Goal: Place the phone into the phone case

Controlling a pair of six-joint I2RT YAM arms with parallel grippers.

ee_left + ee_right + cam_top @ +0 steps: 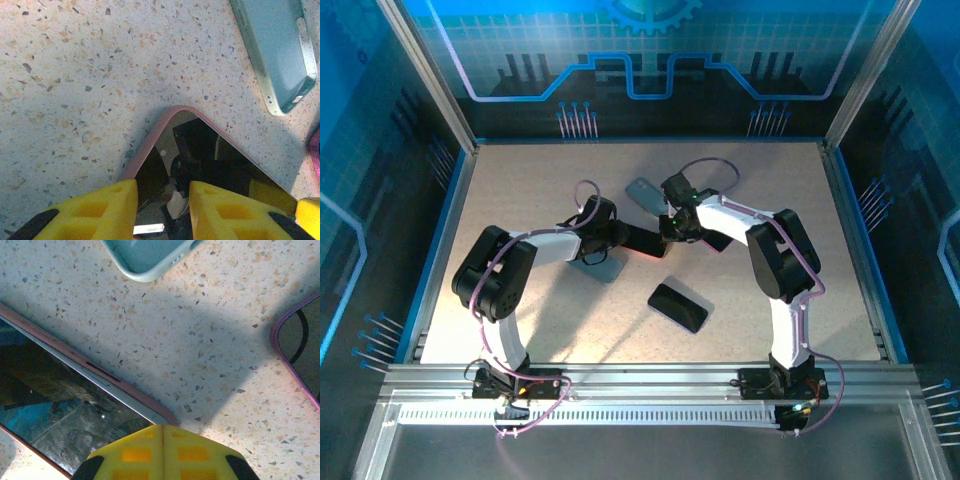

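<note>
And there's the pink-rimmed phone, mid-desk, its near end between the parted yellow fingers of the left hand, while the right hand, fingers pressed tight together, sits right at its long buttoned edge, with the pale teal phone case lying flat just beyond.

The phone case lies behind the phone, a second phone in front.
</note>
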